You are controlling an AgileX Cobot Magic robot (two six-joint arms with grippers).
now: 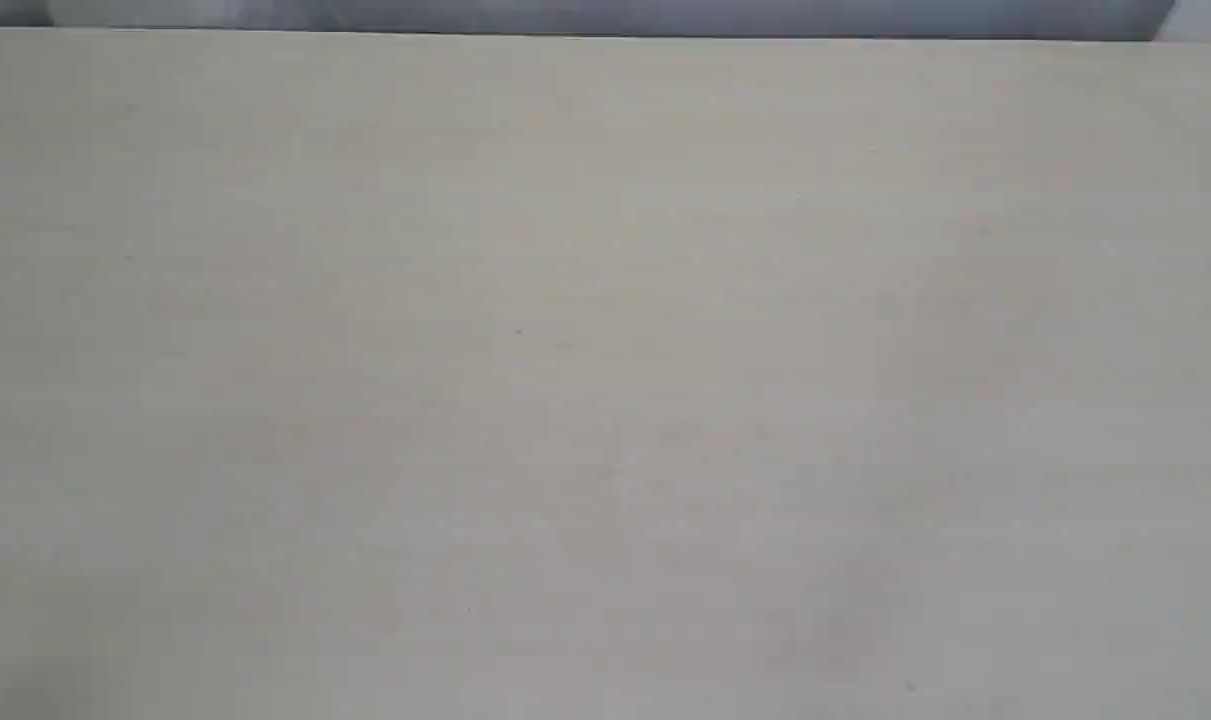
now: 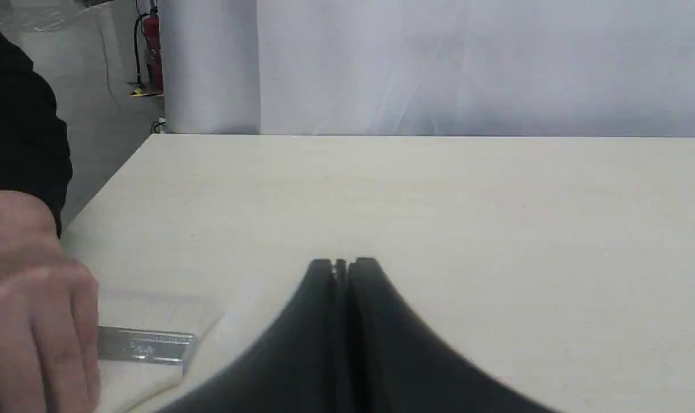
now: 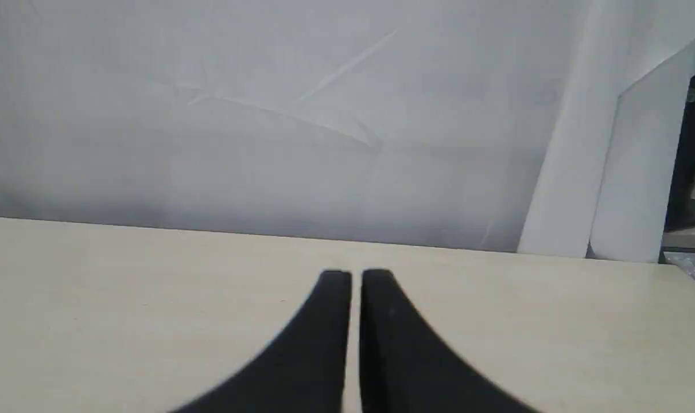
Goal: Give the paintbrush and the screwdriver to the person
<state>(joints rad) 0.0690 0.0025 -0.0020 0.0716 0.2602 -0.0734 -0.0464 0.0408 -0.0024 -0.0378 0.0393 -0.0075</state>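
Wide flat paintbrush (image 2: 146, 346) with silver metal ferrule held above pale tabletop (image 2: 439, 201), one end gripped in person's bare hand (image 2: 31, 310), near black left robot hand (image 2: 341, 264), its tips pressed together and empty, black right robot hand (image 3: 356, 275) likewise nearly closed on nothing

I see the paintbrush (image 2: 146, 344) held up over my pale table in the person's hand (image 2: 31, 310).
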